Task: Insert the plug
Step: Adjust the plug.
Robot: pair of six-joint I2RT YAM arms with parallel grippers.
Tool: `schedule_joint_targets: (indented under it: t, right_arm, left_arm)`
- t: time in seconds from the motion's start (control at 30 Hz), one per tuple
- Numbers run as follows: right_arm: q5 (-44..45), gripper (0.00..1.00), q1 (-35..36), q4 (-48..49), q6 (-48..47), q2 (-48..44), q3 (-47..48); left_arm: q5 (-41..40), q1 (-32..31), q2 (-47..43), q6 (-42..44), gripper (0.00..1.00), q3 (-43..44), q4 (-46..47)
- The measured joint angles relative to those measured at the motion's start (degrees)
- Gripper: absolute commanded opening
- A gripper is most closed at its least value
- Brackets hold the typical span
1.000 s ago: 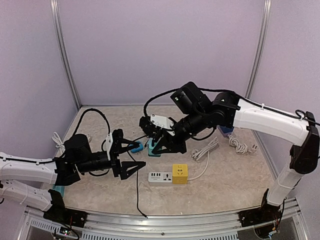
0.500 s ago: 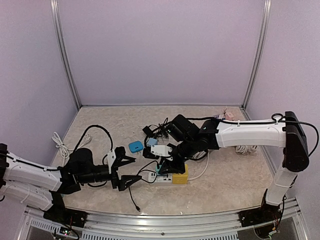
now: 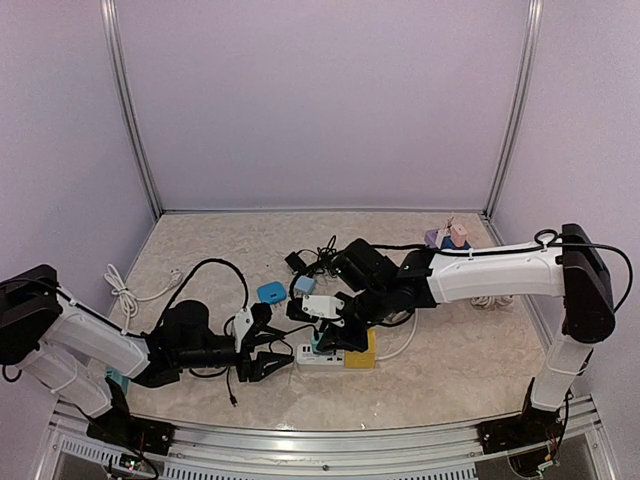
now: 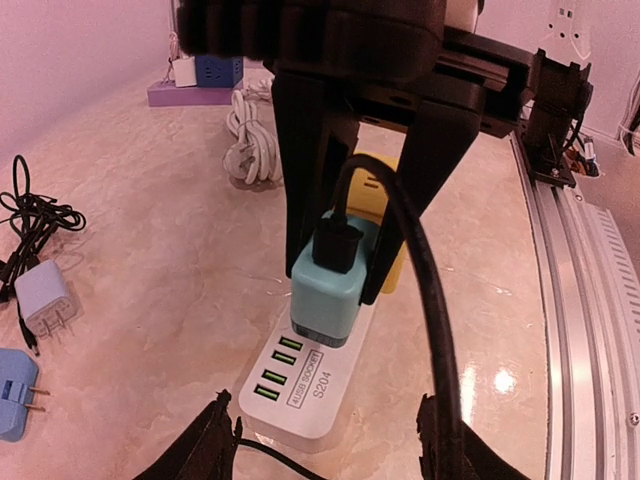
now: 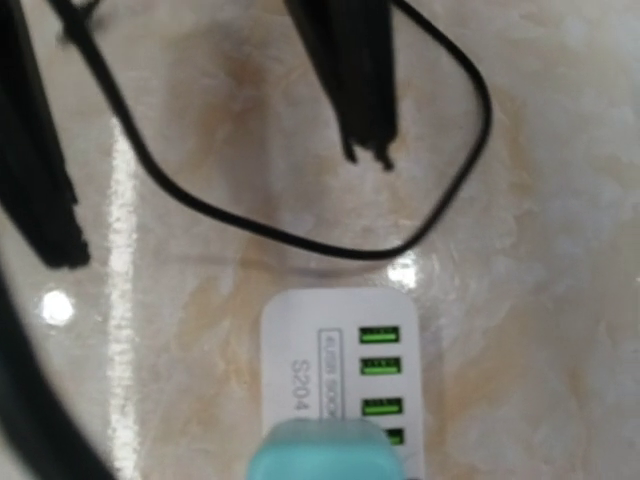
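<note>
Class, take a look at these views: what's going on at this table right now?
The right gripper is clamped on a teal plug and holds it upright on the white power strip, just behind the USB ports. Whether the plug is fully seated cannot be told. The left gripper sits open at the strip's USB end, a finger on each side, not gripping it.

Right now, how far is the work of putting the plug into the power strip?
Done: the right claw grips the teal plug and has it standing on the white power strip. In hand: the open left claw sits just off the strip's end, apparently to steady it. Left: I cannot tell whether the plug is fully in; then the right claw must let go.
</note>
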Motion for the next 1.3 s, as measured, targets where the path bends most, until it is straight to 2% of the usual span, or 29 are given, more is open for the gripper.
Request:
schedule_joint_targets:
  t: [0.17,0.5,0.63,0.83,1.3]
  right_arm:
    - [0.5,0.0,-0.42,0.68,0.48,-0.13,-0.57]
    - [-0.5,0.0,-0.57,2.16,0.37,-2.21,-3.32]
    - [-0.48,0.0,-0.7,2.75,0.2,-2.32,-4.04]
    - [-0.31,0.0,-1.51,3.61,0.24,-2.56,-5.7]
    - [-1.7,0.0,-2.29,5.22,1.92,-6.19,-9.14]
  left_arm:
    - [0.79,-0.7,1.38,3.34,0.61,4.48,-2.91]
    - [7.26,0.55,10.88,4.98,0.6,7.23,3.82]
    - [8.61,0.52,14.95,5.03,0.57,7.5,7.85]
    - [8.92,0.61,17.99,6.51,0.5,10.73,7.91]
    - [13.51,1.97,22.4,8.83,0.54,14.01,9.73]
